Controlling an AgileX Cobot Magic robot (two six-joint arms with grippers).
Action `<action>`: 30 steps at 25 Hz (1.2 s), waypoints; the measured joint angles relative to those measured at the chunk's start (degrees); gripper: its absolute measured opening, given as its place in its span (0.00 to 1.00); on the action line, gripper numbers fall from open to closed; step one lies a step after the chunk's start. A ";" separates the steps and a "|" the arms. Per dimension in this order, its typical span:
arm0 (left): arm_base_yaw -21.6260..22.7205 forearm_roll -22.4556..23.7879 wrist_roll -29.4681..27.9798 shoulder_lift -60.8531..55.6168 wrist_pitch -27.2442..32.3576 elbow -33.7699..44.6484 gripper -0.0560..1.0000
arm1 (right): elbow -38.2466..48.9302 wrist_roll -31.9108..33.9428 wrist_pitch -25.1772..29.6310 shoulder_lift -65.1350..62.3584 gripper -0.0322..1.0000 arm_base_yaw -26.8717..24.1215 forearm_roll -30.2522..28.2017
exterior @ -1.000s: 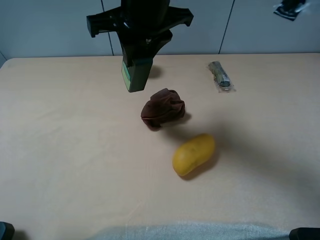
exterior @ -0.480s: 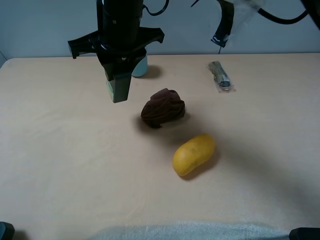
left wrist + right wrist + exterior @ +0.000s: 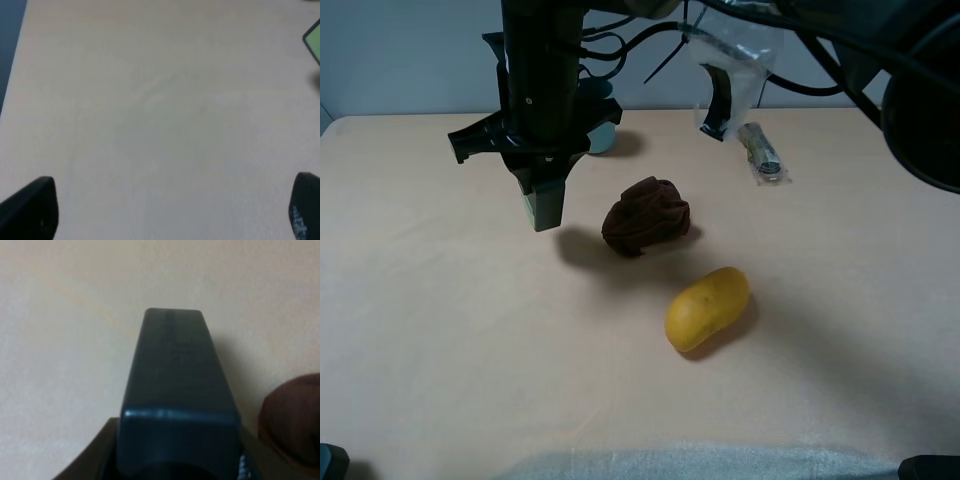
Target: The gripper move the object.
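Note:
My right gripper (image 3: 542, 188) reaches across to the left of the table's middle and is shut on the dark green block (image 3: 544, 208). The block hangs from the gripper, pointing down, a little above the table and to the left of the brown cloth. In the right wrist view the block (image 3: 175, 390) fills the middle, clamped between the black fingers (image 3: 102, 460). My left gripper (image 3: 170, 215) is open and empty over bare table, its fingertips (image 3: 30, 207) far apart. A corner of the block's light green face (image 3: 314, 42) shows in that view.
A crumpled brown cloth (image 3: 645, 218) lies at the middle. A yellow mango-like fruit (image 3: 707, 308) lies in front of it. A teal cup (image 3: 603, 130) stands behind the arm. A small wrapped packet (image 3: 760, 152) lies at the back right. Clear plastic wrap (image 3: 730, 55) hangs from the arm.
My right gripper has carried the block leftward and toward the front, and lower toward the table. The teal cup has come into view behind it. Cloth and fruit have not moved.

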 joint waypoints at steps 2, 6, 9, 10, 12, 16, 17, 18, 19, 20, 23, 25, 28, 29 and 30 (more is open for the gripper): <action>0.00 0.00 0.00 0.00 0.00 0.00 0.93 | 0.00 0.00 -0.98 0.83 0.32 0.00 -0.05; 0.00 0.00 0.00 0.00 0.00 0.00 0.93 | 0.00 0.00 -2.88 2.62 0.32 0.00 -0.69; 0.00 0.00 0.00 0.00 0.00 0.00 0.93 | 0.00 0.00 -4.20 3.80 0.32 0.00 -1.29; 0.00 0.00 0.00 0.00 0.00 0.00 0.93 | 0.00 0.00 -4.39 4.17 0.32 0.00 -1.53; 0.00 0.00 0.00 0.00 0.00 0.00 0.93 | 0.00 0.00 -4.74 4.81 0.32 0.00 -1.91; 0.00 0.00 0.00 0.00 0.00 0.00 0.93 | 0.00 0.00 -5.14 5.85 0.32 0.00 -2.27; 0.00 0.00 0.00 0.00 0.00 0.00 0.93 | 0.00 0.00 -5.20 5.98 0.32 0.00 -2.34; 0.00 0.00 0.00 0.00 0.00 0.00 0.93 | 0.00 0.00 -5.32 6.13 0.32 0.00 -2.40; 0.00 0.00 0.00 0.00 0.00 0.00 0.93 | 0.00 0.00 -5.34 6.32 0.32 0.00 -2.42; 0.00 0.00 0.00 0.00 0.00 0.00 0.93 | 0.00 0.00 -5.45 6.33 0.32 0.00 -2.47; 0.00 0.00 0.00 0.00 0.00 0.00 0.93 | 0.00 0.00 -5.56 6.33 0.32 0.00 -2.80; 0.00 0.00 0.00 0.00 0.00 0.00 0.93 | -0.07 0.00 -5.56 6.39 0.32 0.00 -3.16; 0.00 0.00 0.00 0.00 0.00 0.00 0.93 | -0.09 0.00 -5.60 6.43 0.32 0.00 -3.55; 0.00 0.00 0.00 0.00 0.00 0.00 0.93 | -0.14 0.00 -5.60 6.43 0.32 0.00 -3.55; 0.00 0.00 0.00 0.00 0.00 0.00 0.93 | -0.20 0.00 -5.60 6.43 0.32 0.00 -3.55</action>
